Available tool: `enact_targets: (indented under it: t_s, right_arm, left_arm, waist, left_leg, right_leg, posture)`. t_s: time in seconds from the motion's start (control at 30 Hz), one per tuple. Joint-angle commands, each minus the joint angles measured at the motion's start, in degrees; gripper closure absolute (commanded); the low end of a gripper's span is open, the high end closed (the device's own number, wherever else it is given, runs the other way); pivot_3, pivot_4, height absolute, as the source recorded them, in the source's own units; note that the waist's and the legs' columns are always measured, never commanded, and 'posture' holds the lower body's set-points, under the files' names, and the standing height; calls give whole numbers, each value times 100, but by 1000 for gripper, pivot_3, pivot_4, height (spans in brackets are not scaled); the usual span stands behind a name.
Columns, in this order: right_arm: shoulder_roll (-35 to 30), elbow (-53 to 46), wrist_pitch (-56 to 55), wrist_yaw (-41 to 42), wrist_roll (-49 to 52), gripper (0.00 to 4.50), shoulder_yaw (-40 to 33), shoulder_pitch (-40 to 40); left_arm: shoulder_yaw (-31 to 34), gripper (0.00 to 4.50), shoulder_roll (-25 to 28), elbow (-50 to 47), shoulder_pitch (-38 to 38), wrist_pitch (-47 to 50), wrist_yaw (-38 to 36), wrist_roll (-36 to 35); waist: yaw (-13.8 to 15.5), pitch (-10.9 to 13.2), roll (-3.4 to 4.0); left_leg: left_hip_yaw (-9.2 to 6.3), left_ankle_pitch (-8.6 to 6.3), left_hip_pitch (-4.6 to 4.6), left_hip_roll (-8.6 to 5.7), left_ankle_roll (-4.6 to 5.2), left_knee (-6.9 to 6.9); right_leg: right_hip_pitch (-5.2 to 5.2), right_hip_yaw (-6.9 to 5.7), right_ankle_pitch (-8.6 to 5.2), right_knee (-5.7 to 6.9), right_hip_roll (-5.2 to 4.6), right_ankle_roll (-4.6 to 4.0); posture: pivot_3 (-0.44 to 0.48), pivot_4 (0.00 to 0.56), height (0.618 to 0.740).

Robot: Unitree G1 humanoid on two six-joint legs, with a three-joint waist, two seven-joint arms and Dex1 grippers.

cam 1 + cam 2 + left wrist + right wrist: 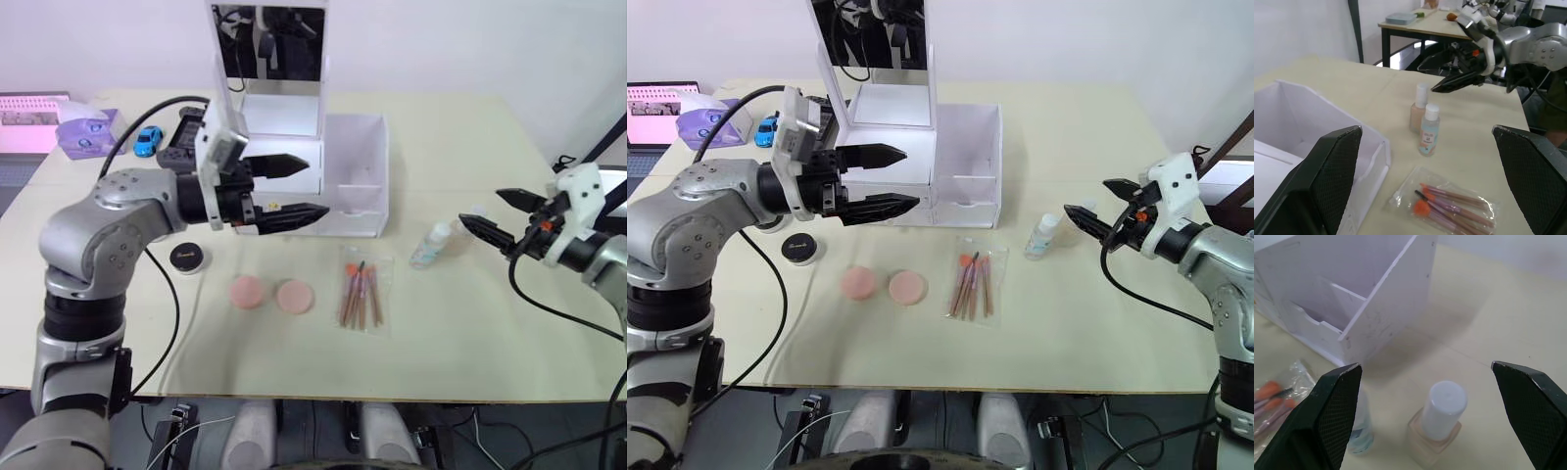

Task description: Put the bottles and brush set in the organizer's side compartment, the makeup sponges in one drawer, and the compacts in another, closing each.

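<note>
Right end effector [1095,206] wide, aimed at bottles [1043,235]; left end effector [896,180] wide, by organizer [965,166].

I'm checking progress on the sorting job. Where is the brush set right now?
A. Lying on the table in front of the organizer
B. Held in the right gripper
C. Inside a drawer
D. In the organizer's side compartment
A: the brush set lies flat on the table in front of the organizer, with neither gripper touching it.

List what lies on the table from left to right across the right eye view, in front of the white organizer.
Black compact → first pink sponge → second pink sponge → brush set → clear bottle.
</note>
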Motion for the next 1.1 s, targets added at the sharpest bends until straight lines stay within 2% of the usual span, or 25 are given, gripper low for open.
enact_targets:
  t_s: [0.03, 0.1, 0.2, 0.27, 0.63, 0.73, 0.8, 0.9, 1.1]
  right_arm:
    - [32, 210, -145, -103, -231, 0, 121, -202]
    - [94, 402, -160, -198, -295, 0, 135, -317]
    - [142, 588, -182, -201, -384, 853, 219, -388]
    - [180, 639, -252, -178, -440, 1806, 274, -391]
    - [392, 794, -375, -82, -449, 1806, 296, -424]
    - [431, 810, -353, -64, -424, 2607, 267, -416]
    - [439, 815, -388, -47, -455, 3510, 276, -363]
    - [472, 729, -440, -5, -347, 3510, 136, -339]
    - [86, 402, -139, 240, 130, 3510, -320, -702]
  left_arm:
    - [14, 22, 21, -83, -136, -150, 0, -10]
    - [30, 22, 43, -91, -127, -181, 6, 1]
    - [33, 0, 56, -87, -123, -217, 12, 16]
    - [32, 0, 57, -103, -105, -242, 19, 19]
    - [78, 0, 87, -42, -112, -296, 80, 48]
    - [67, 0, 97, -18, -119, -322, 68, 70]
    - [63, 0, 99, -13, -121, -332, 64, 76]
    - [65, 0, 95, -1, -112, -346, 71, 78]
    - [165, 0, 315, 127, 94, -506, 29, 233]
  waist:
    - [-3, 0, 0]
    - [-4, 0, 1]
    - [-5, 0, 1]
    - [-5, 0, 0]
    - [-6, 0, 1]
    - [-6, 0, 1]
    - [-5, 0, 1]
    - [-5, 0, 1]
    - [-13, 3, 6]
  left_leg:
    - [0, 0, 0, 0, 0, 0]
    - [0, 0, 0, 0, 0, -1]
    - [0, 0, -1, 0, 0, -1]
    - [0, 0, 0, 0, 0, -2]
    - [0, 0, 0, 0, 0, -2]
    - [0, 0, -1, 0, 0, -2]
    - [0, 0, 0, 0, 0, -2]
    - [0, 0, 0, 0, 0, -1]
    - [0, 0, -1, 0, 0, -3]
  right_leg:
    - [0, 0, 1, 0, 0, -2]
    - [-1, 0, 4, 0, 0, -6]
    - [-1, 0, 5, 0, 0, -7]
    - [-1, 0, 4, 0, 0, -7]
    - [-1, 0, 4, 0, 0, -6]
    - [-1, 0, 4, 0, 0, -6]
    - [-1, 0, 4, 0, 0, -6]
    - [-1, 0, 4, 0, 0, -6]
    - [-2, 0, 4, 1, 0, -6]
  posture:
    - [0, 150, 740]
    - [0, 150, 740]
    - [0, 150, 740]
    - [0, 150, 740]
    - [0, 150, 740]
    - [0, 150, 740]
    - [0, 150, 740]
    - [0, 150, 740]
    - [0, 150, 740]
